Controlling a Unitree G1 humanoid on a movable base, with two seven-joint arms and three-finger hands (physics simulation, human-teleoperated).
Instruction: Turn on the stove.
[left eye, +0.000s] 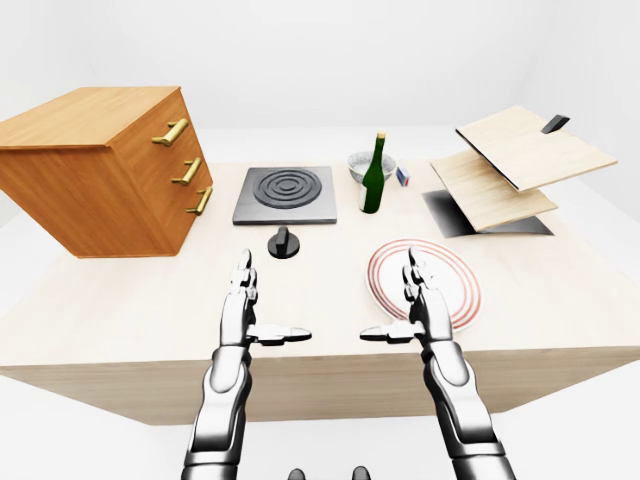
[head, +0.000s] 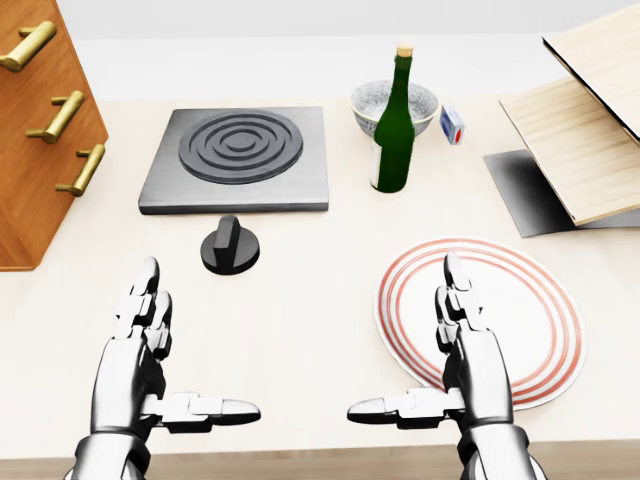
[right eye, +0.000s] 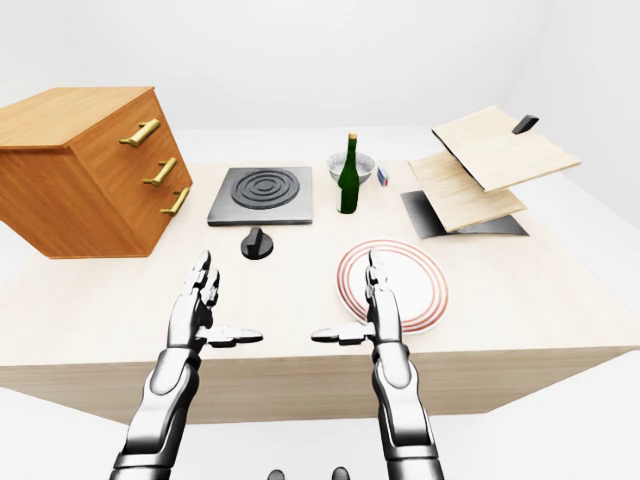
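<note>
A dark grey stove plate (head: 238, 159) with ringed burner lies on the wooden table (head: 300, 290), upper middle of the head view. Its black knob (head: 230, 245) sits just below the plate. My left hand (head: 165, 365) hovers open below and left of the knob, fingers straight, thumb pointing right. My right hand (head: 440, 365) is open too, low over the left part of a red-ringed white plate (head: 530, 320). Neither hand touches anything.
A wooden drawer cabinet (left eye: 100, 165) with brass handles stands at the left. A green bottle (head: 395, 125), a grey bowl (head: 425, 100) and a small box (head: 452, 124) are right of the stove. Tilted wooden boards (left eye: 515, 165) over a dark sheet stand at the right.
</note>
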